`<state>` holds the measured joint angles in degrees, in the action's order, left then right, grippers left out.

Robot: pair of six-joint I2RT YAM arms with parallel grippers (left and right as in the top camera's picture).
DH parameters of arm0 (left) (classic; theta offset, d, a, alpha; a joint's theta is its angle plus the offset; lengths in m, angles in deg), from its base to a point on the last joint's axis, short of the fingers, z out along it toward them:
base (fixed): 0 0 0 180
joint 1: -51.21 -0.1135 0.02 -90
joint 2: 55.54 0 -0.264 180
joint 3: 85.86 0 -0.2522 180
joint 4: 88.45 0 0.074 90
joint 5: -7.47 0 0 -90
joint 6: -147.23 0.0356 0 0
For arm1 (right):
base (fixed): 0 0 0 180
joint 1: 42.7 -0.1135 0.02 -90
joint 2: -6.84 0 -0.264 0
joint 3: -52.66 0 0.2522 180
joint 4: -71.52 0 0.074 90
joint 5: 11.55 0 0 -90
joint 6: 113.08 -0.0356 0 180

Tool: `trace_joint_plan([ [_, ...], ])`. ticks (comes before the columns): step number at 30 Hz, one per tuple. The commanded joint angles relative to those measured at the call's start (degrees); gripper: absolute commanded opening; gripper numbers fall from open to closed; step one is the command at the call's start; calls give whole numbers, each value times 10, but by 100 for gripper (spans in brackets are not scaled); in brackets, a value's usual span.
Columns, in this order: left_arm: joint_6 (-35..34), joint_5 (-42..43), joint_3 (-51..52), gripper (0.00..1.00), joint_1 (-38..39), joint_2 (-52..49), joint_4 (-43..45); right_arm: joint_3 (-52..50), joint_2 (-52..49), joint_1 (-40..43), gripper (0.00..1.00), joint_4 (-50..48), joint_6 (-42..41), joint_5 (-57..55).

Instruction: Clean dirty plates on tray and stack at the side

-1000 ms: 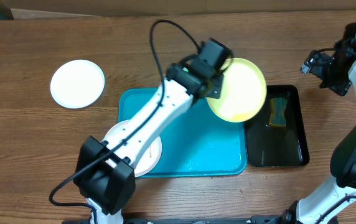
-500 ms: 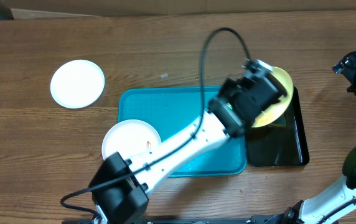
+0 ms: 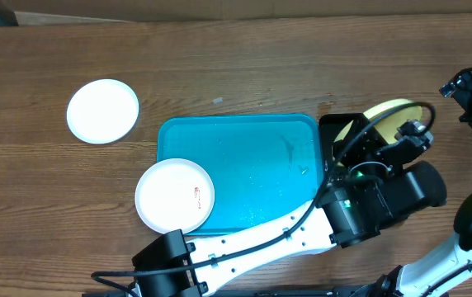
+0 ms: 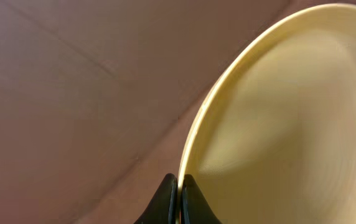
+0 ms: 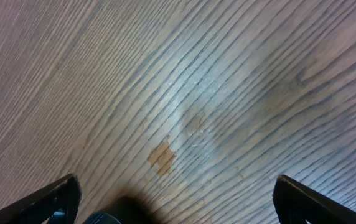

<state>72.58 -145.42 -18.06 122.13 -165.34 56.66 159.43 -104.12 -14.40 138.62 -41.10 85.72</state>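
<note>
Pinching the rim of the lime-yellow plate (image 4: 277, 124), the left gripper (image 4: 178, 186) is seen with its jaws clenched on the plate's edge, at 6 o'clock in the wrist view. From overhead, that plate (image 3: 389, 111) is found off the turquoise tray (image 3: 244, 148), out at its 2 o'clock, above the far end of the black tray (image 3: 335, 125) and partly hidden by the arm. One white plate (image 3: 174, 195), marked with a small red smear, is laid over the turquoise tray's 7 o'clock corner, its edge carried past the rim. A second white plate (image 3: 102, 110) is set on the table (image 3: 244, 66), well apart at the tray's 10 o'clock. The right gripper (image 5: 175, 183) is spread wide and nothing is held; only wood grain is shown between its fingers.
</note>
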Motion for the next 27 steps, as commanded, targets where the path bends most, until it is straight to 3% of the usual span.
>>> trace_joint_plan([
  [1, 55, -55, -15, 4, 2, 5, 9, 4, 9, 0, 100, -2, -4, 3],
  [6, 40, -55, -15, 4, 0, 5, 8, 4, 9, 0, 100, -2, -4, 3],
  [10, -71, -3, -15, 4, -17, 5, -50, 4, 9, 0, 100, -2, -4, 3],
  [15, -239, 232, -15, 4, -75, 5, -182, 4, 9, 0, 100, -2, -4, 3],
  [18, -309, 384, -15, 4, -143, 5, -216, 4, 9, 0, 100, -2, -4, 3],
  [24, -397, 704, -15, 4, -344, 5, -246, 4, 9, 0, 100, -2, -4, 3],
  [27, -412, 817, -15, 4, -465, 5, -272, 4, 9, 0, 100, -2, -4, 3],
])
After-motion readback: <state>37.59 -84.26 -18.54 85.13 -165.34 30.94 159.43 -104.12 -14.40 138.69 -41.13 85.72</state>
